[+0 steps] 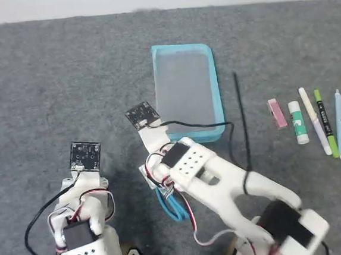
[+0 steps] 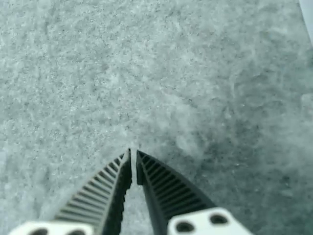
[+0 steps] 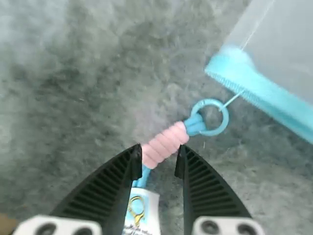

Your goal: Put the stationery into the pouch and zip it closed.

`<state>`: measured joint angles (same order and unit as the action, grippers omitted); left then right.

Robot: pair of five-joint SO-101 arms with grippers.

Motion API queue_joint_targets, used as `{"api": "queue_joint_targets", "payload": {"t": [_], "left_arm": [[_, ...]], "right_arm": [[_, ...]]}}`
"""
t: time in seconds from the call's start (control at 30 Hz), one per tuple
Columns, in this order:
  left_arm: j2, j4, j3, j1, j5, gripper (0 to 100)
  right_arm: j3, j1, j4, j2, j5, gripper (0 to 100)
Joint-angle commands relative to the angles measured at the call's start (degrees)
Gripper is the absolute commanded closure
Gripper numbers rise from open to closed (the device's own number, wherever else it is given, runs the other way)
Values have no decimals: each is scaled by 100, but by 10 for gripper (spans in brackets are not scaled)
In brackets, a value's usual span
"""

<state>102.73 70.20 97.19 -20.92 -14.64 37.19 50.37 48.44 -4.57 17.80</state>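
The pouch (image 1: 217,93), translucent with a light blue edge, lies flat at mid-table; its corner (image 3: 254,83) is near my right gripper. My right gripper (image 3: 157,149) is part open over the pink coiled zipper strap (image 3: 164,142), which ends in a blue ring (image 3: 211,117) by the pouch corner. The right arm (image 1: 223,182) stretches from the lower right toward the pouch's near left corner. To the right of the pouch lies the stationery: a pink eraser (image 1: 277,113), a glue stick (image 1: 298,122), a white pen (image 1: 314,121), a green highlighter (image 1: 325,123) and a blue pen (image 1: 340,123). My left gripper (image 2: 133,151) hangs shut over bare carpet.
Grey carpet (image 1: 64,77) covers the table. A black cable (image 1: 241,121) runs between the pouch and the stationery. The left arm (image 1: 84,230) stands at the lower left, apart from the pouch. A white tag (image 3: 139,215) sits between the right fingers' bases.
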Motion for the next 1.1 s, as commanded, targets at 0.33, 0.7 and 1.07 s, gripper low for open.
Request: {"api": "queue_joint_targets", "payload": {"t": [0.33, 0.7, 1.07], "left_arm": [[132, -220, -57, -35, -88, 988], [132, -220, -57, -35, -88, 988], [132, -220, -57, -35, -88, 988]], "right_arm": [[-563, -426, -171, 910, 123, 892], [-589, -453, -110, 927, 105, 781], [-615, -673, 330, 927, -193, 987]]}}
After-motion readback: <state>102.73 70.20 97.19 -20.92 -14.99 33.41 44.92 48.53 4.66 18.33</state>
